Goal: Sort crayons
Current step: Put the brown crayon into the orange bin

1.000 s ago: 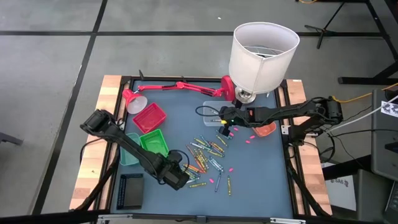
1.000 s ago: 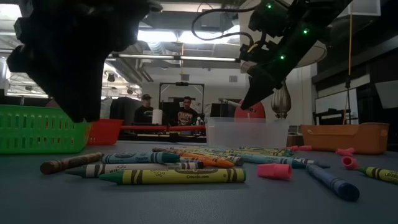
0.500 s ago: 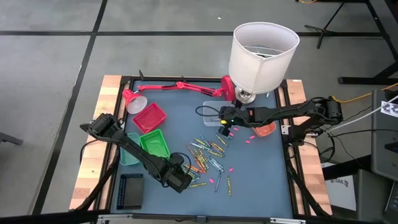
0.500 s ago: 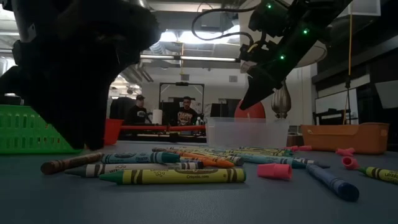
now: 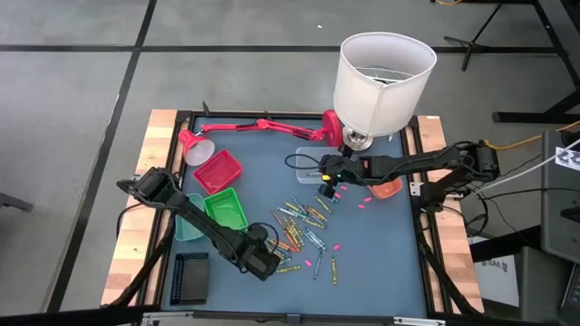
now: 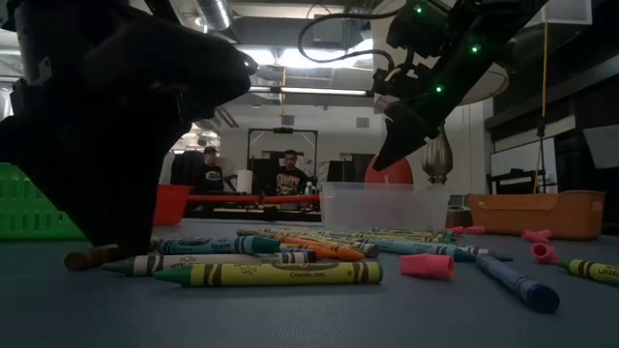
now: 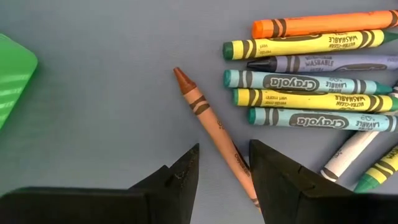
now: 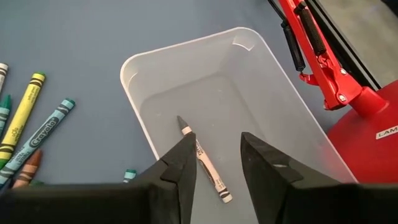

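Left claw (image 7: 221, 171), fingers apart, straddles the brown crayon (image 7: 214, 127) for pickup; right claw (image 8: 214, 162), apart, hovers over the clear tray (image 8: 261, 106), probably empty-handed.

Dozens of crayons (image 5: 304, 228) — six trays (image 5: 218, 170)

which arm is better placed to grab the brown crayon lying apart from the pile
Left. The left gripper is low over the mat with its open fingers either side of the brown crayon. The right gripper hangs over the clear tray holding a grey crayon.
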Action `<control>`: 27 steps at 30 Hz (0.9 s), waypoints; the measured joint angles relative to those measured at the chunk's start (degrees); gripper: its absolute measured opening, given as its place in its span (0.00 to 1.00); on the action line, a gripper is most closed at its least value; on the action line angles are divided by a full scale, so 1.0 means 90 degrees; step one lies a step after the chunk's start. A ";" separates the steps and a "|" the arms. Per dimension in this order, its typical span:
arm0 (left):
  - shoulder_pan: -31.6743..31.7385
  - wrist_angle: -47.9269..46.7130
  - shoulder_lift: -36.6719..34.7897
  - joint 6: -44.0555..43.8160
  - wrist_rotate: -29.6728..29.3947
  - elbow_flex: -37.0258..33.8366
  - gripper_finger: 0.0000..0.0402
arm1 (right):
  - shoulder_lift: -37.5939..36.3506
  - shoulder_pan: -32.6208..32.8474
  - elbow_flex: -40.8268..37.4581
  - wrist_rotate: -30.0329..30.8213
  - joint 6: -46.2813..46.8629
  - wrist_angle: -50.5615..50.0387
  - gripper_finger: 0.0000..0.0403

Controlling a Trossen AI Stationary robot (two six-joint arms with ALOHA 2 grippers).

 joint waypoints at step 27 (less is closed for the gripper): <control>0.0001 0.0009 0.0015 -0.0037 0.0108 -0.0005 0.01 | 0.0000 0.0007 0.0000 -0.1064 0.0002 -0.0002 0.30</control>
